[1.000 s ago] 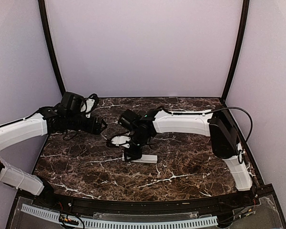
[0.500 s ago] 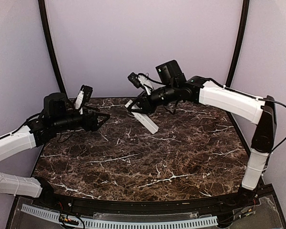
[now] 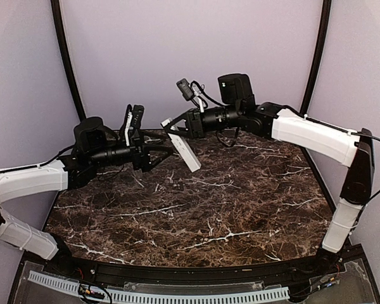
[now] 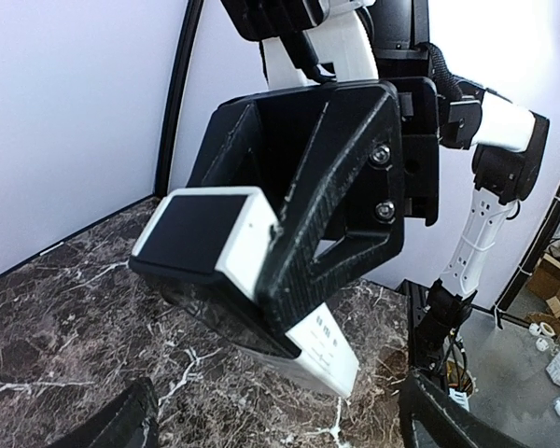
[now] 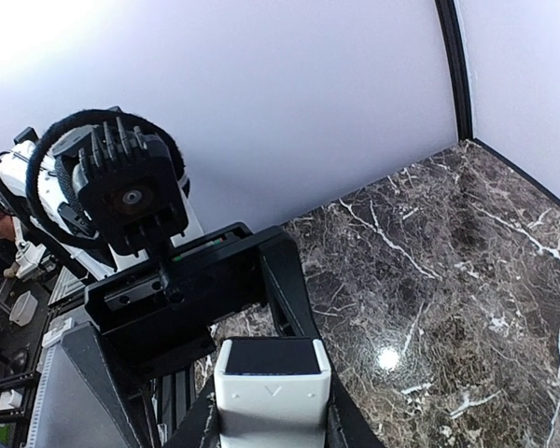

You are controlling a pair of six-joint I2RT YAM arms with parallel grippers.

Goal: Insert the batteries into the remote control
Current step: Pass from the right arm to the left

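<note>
1. The dark marble table (image 3: 240, 209) lies below both arms.
2. The right arm (image 3: 310, 136) and the left arm (image 3: 31, 180) reach inward, and their tips meet above the table's far side.
3. The remote control (image 3: 187, 155) hangs tilted in the air, its lower end clear of the table.
4. The right gripper (image 3: 177, 132) is clamped on the remote control's upper end.
5. The left gripper (image 3: 159, 157) sits just beside the remote control with its jaws spread wide, holding nothing.

remote (image 3: 185, 153): white | table (image 3: 240, 209): dk brown marble, white veins | fingers (image 4: 336, 187): blk
</note>
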